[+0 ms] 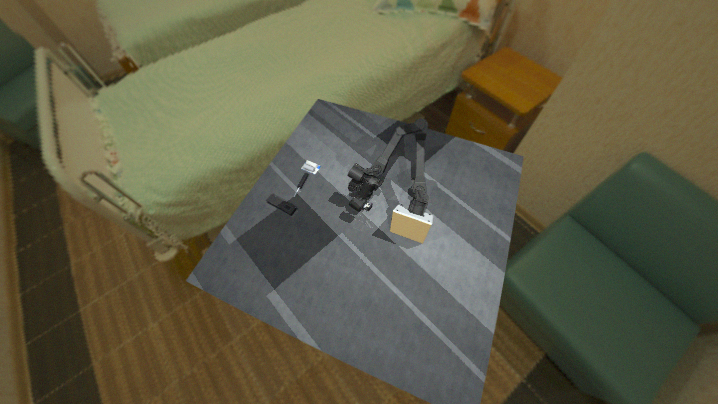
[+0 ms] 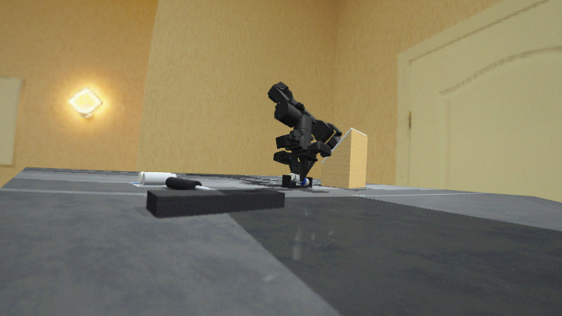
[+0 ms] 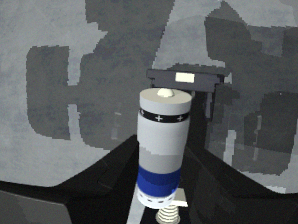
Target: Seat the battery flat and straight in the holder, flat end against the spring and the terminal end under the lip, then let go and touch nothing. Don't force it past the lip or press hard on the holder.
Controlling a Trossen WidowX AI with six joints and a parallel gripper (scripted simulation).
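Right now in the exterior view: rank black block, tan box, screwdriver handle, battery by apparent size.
1. Black block, though it sits nearest the camera, so this is unsure.
2. Tan box.
3. Screwdriver handle.
4. Battery, mostly hidden in the claw.

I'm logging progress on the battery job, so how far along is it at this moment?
Done: the pincer has the battery gripped and lined up over the holder, flat blue end at the spring. In hand: lowering the terminal end toward the lip; it looks raised, not yet tucked under. Left: seat it flat and straight without forcing, open the pincer, and back away without touching anything.
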